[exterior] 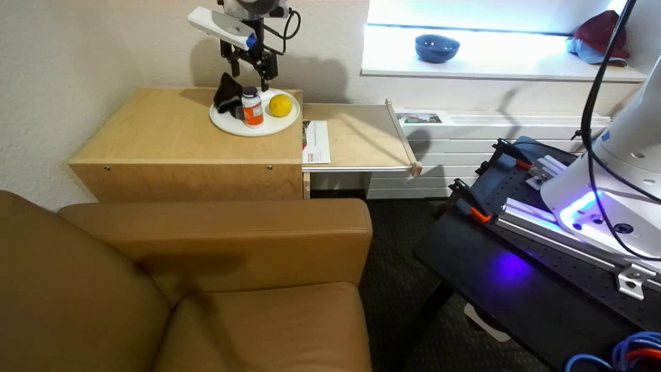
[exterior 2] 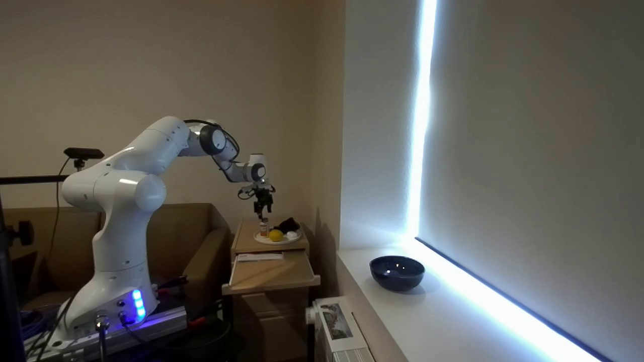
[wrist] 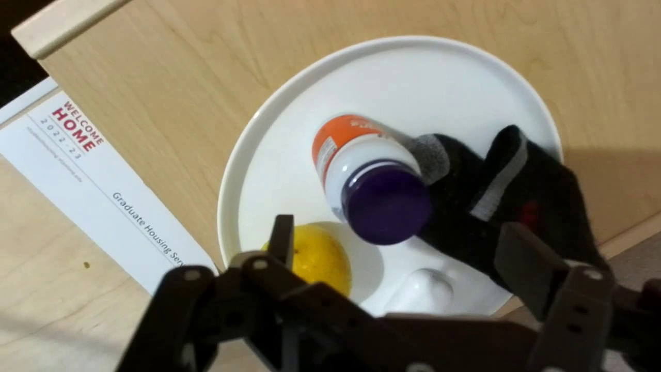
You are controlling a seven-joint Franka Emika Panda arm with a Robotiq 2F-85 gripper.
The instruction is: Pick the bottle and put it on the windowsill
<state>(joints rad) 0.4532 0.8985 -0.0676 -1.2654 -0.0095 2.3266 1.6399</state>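
The gripper is spread pretty wide with nothing held, hung over the white plate near the dark purple lid of the bottle. That bottle is stood upright on the plate and, going by looks, should be handled as stiff plastic — probably light, though how full it is can't be told. It's unlikely to be crushed by a normal squeeze, but smooth sides like that could turn out a bit slippery, so it's best taken around the straight orange-labelled part, with the lid left alone in case it's loose. A floppy black cloth with grey bands is bunched right beside it (touching or not, hard to say) and could get pinched along with it. A shiny yellow lemon and a glossy white lump are also sat on the plate, both rounded, so might be rolled if nudged. Underneath there's pale grained wood — the cabinet, plus a pull-out shelf with a flat printed card lying on it. Further out comes the smooth, flat white windowsill, where the bottle is meant to be put; a round dark blue bowl and a maroon hat are sat there, well apart.
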